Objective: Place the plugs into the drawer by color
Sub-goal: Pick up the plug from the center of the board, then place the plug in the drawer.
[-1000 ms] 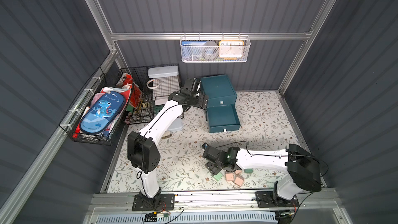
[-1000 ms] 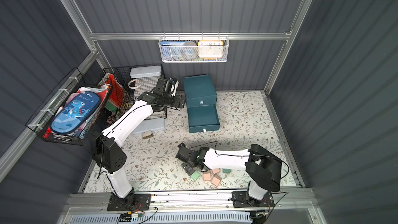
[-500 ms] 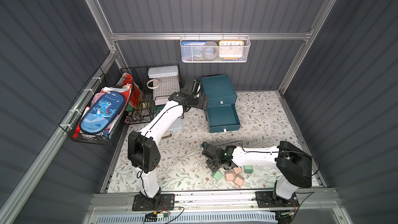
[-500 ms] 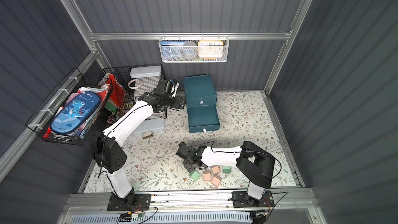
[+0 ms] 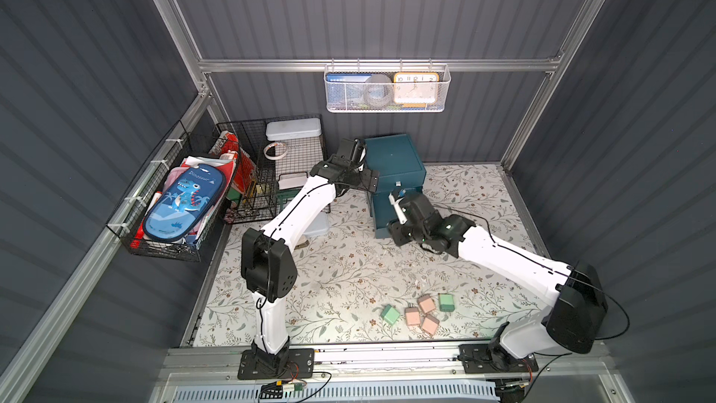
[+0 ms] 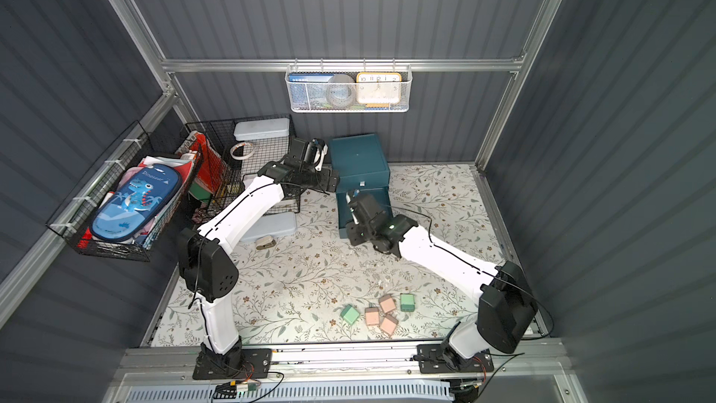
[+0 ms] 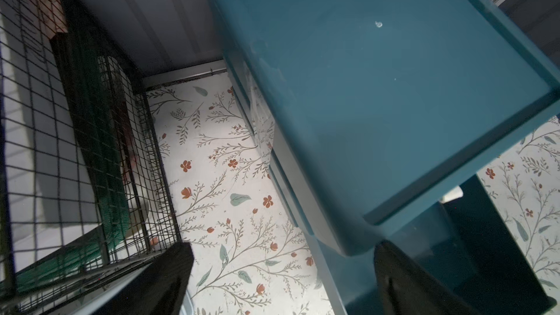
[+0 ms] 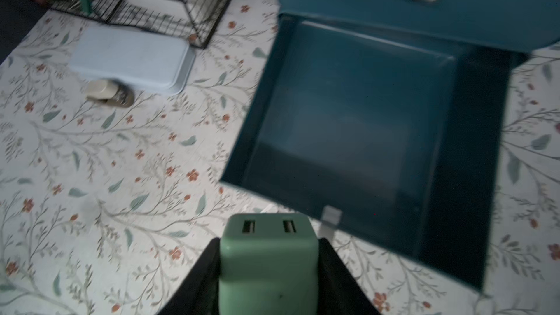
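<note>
Mint green, the plug (image 8: 266, 268) sits clamped in the right gripper (image 8: 269, 245), at the front edge of the pulled-out drawer (image 8: 348, 122). Best carry it well over the bare floor of that drawer, then release low. The left gripper (image 7: 281, 250) stands wide and empty beside the cabinet (image 5: 393, 157).

Left arm (image 5: 302, 207) extended far from base, wrist folded at end; left hand (image 7: 283, 250) spread wide. Right arm (image 5: 507, 259) stretched forward and inward; right hand (image 8: 268, 248) aloft, tilted down, clamped on green plug (image 8: 268, 271), black fingers (image 8: 209, 268) pressing its two opposite sides
</note>
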Robot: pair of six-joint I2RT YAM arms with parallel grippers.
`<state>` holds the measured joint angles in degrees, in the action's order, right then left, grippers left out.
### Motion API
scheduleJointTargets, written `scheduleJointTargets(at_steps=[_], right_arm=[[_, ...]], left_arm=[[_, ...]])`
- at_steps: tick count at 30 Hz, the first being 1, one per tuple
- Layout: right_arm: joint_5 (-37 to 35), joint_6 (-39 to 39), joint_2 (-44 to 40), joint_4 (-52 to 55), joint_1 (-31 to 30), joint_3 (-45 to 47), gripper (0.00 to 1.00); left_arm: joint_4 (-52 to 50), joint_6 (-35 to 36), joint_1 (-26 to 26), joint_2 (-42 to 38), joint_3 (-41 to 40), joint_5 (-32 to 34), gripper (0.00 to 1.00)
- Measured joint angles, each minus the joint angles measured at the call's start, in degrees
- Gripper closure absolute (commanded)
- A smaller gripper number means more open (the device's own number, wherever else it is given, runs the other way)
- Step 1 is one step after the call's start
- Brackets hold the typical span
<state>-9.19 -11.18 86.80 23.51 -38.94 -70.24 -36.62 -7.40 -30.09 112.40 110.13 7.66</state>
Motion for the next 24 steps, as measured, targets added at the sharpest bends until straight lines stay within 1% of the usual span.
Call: scheduleJointTargets(at_steps=[3, 6, 11, 19, 21, 24], right_arm=[[-0.09, 0.76, 2.95, -1.84, 5.25, -0.50, 0.70], [0.15, 1.01, 6.69, -3.21, 8.02, -1.42, 0.69], [0.15, 1.40, 11.30, -4.26, 9.42, -4.17, 0.68], [-1.29, 1.68, 11.87, -5.60, 9.94, -4.11, 0.59], [-1.75, 1.84, 11.98, -5.81, 10.25, -3.67, 0.58], [-2.36, 2.05, 12.59, -5.68, 10.73, -3.41, 0.56]], left_arm=[[-0.02, 0.37, 0.02, 1.79, 1.55, 0.11, 0.02], [0.11, 0.44, -0.02, 3.17, 1.64, 0.04, 0.02], [0.20, 0.39, -0.04, 3.58, 1.44, -0.04, 0.02], [0.50, -0.11, 0.02, 1.97, 0.72, -0.70, 0.01], [0.31, -0.15, 0.07, 1.25, 2.05, -0.74, 0.01], [0.39, 0.00, 0.07, 1.03, 6.25, 0.22, 0.01]])
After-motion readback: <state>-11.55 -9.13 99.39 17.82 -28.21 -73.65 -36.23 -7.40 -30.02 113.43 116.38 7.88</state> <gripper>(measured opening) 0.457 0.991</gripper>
